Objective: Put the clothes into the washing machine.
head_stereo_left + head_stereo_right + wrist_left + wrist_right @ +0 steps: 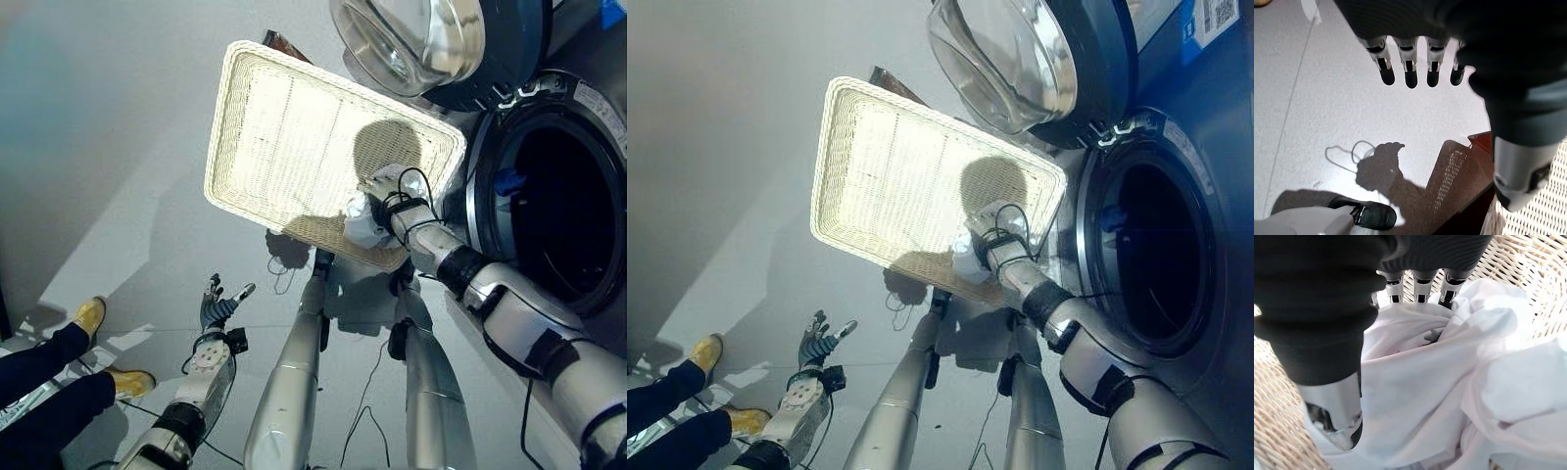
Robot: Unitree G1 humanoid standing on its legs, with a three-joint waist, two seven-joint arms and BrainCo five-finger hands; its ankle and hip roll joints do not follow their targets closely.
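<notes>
In the corner of the basket (294, 127) nearest the washing machine (549, 186), the white clothes (1459, 396) are lying bunched in soft, creased folds; the cloth is thin, with a small grey print showing between the folds. The right hand (384, 192) is pressing into this bundle, its fingers (1422, 286) sinking between the folds and its thumb partly wrapped by cloth, so it is gripping the clothes inside the basket.

The basket is a shallow rectangular tray of pale cream wicker with rounded corners and a raised woven rim, sitting on a brown stand just beside the washing machine. A brown edge (284, 43) is showing from under the basket's far side.

The washing machine is dark blue-grey with a round dark drum opening ringed in metal. Its door (431, 39) is hanging open above the basket, a domed clear glass bowl in a dark frame. A white label (1212, 18) with a square code is sitting on the machine's front; its writing is too small to read.

The left hand (217, 305) is hanging well apart from the basket, fingers straight and relaxed, holding nothing.

A person's legs in dark trousers and yellow shoes (90, 315) are standing further out from the basket.
</notes>
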